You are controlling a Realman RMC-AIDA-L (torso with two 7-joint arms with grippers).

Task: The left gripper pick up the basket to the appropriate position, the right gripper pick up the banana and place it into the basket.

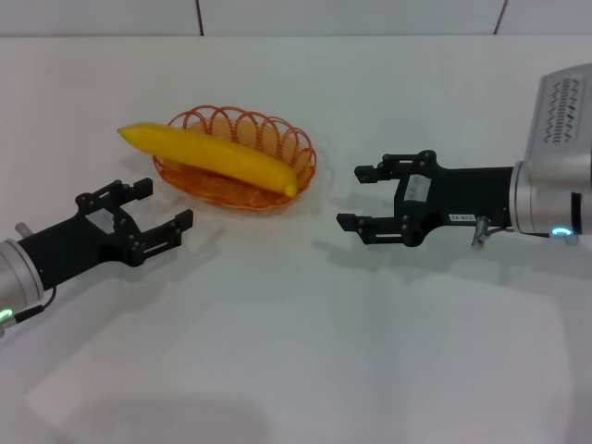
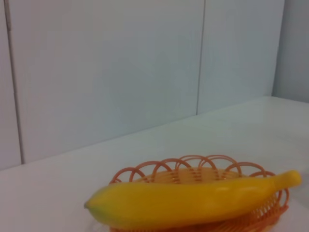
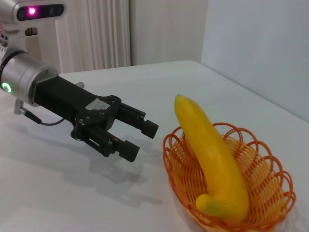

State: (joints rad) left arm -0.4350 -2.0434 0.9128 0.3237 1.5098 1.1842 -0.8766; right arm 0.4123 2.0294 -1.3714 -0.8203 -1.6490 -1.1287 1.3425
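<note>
Head view shows me the long, curved bright-yellow banana [image 1: 215,156] already lying across the shallow oval orange wire basket [image 1: 277,135], one end sticking out past the scalloped rim. My black two-fingered left gripper [image 1: 159,218] sits just beside the basket, fingers spread and empty; the right gripper [image 1: 364,197] (the one with the bulky white housing) hangs near the other side, also spread, holding nothing. I judge the risk is a nudge: bumping that overhanging end could roll the banana out
</note>
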